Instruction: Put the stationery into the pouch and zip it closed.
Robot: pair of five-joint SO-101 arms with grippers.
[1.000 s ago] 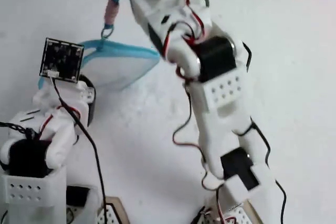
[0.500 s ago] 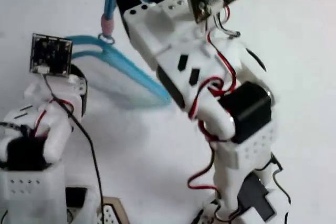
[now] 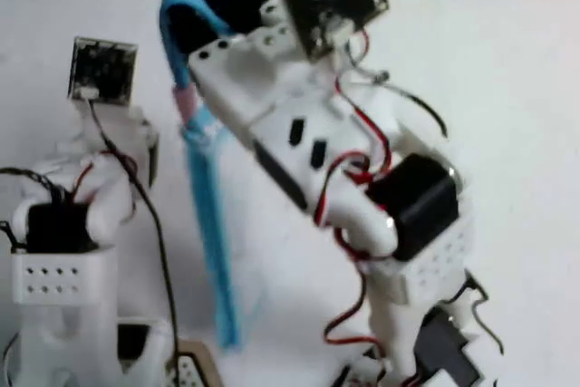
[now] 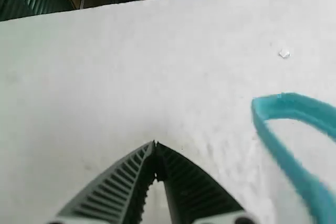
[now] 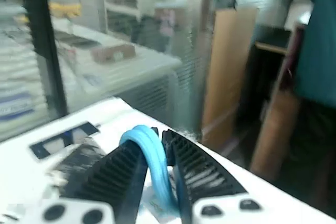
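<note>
The right gripper [image 5: 158, 142] is clamped on the blue strap [image 5: 153, 161] of the pouch [image 3: 210, 233], which hangs edge-on from it. The left gripper [image 4: 155, 153] is closed and empty over the white table [image 4: 105, 66], with the pouch's blue edge just beside it.

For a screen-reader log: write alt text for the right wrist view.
The right gripper is shut on a blue strap, which loops up between its black ridged fingers. An indoor room lies behind.
</note>
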